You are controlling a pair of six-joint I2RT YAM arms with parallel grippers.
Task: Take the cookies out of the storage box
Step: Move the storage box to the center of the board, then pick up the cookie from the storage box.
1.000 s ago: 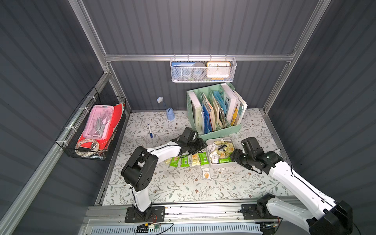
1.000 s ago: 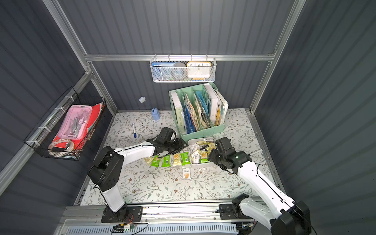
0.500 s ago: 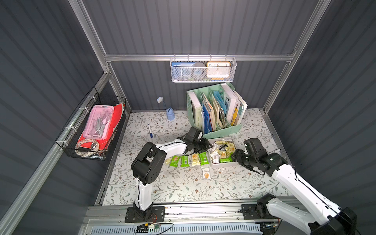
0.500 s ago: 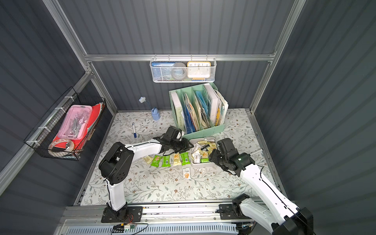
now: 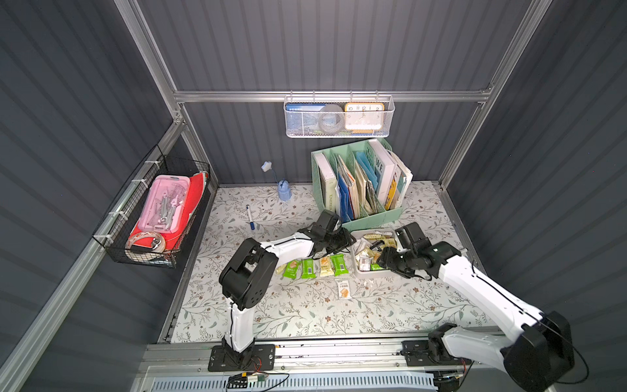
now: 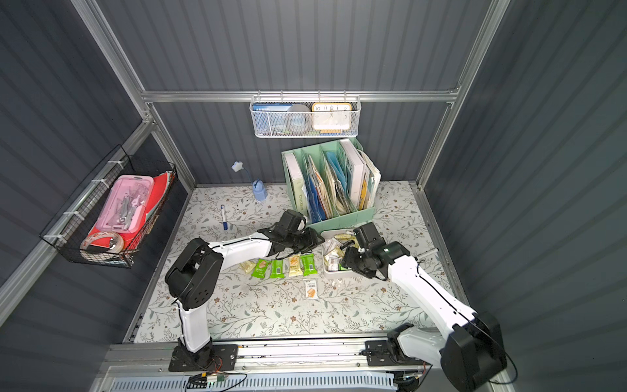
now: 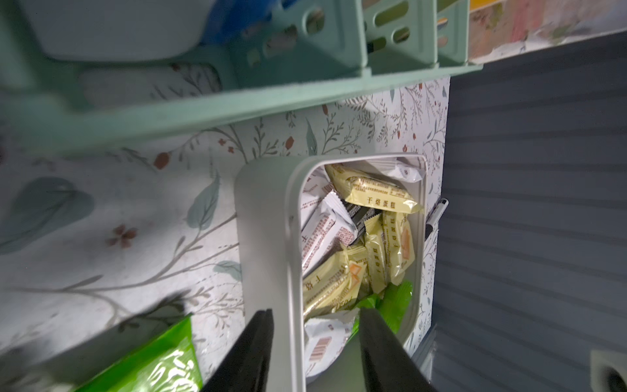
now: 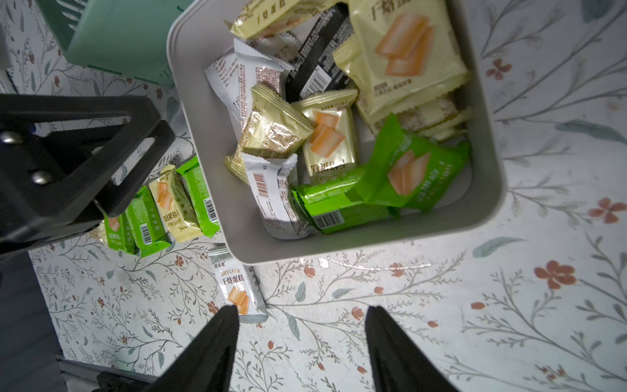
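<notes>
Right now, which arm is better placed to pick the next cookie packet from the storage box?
Left, probably. The left gripper is open at the storage box, one finger inside it above a white packet. The right gripper is open too, but its tips hang over the tablecloth outside the box.

Green, pale-yellow, silver-white and one black cookies [image 8: 327, 142] fill a light-grey box [image 8: 373, 237] on a white cloth [image 5: 305, 312] printed with grey-green leaves and rust flowers; a mint organiser [image 5: 376, 217] stands mid-frame before dark slate-blue ribbed walls [image 5: 339, 51].
</notes>
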